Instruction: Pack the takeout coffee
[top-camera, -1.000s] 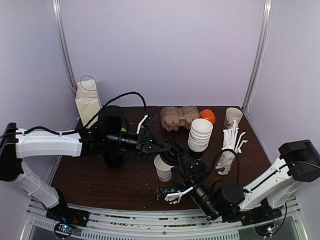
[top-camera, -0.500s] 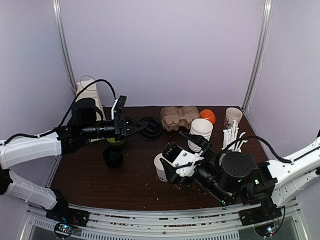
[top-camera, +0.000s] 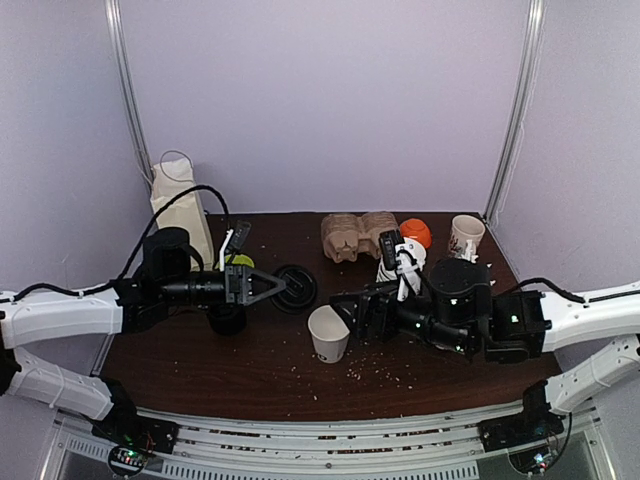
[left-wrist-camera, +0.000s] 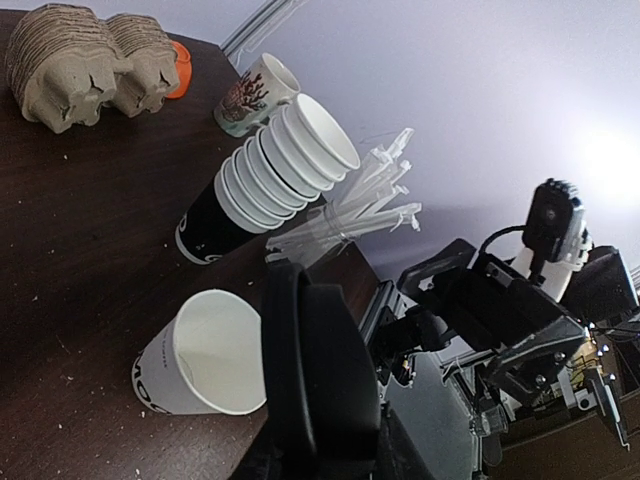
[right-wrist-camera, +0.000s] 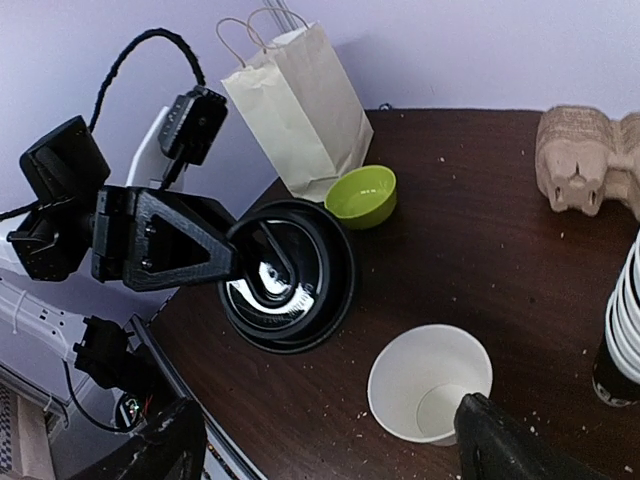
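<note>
Both arms share one build: white, boxy link shells joined by black cylindrical motor housings. The left arm has a black cable that arches over its wrist to a small camera block on a white bracket. The left end effector is black, with flat triangular fingers cut open like frames. The right arm has a fat, round black joint. The right end effector is also black, with a white camera bracket on it.

We see a paper bag back left with a green bowl near it, cardboard carriers, stacked cups, straws and a printed cup.
</note>
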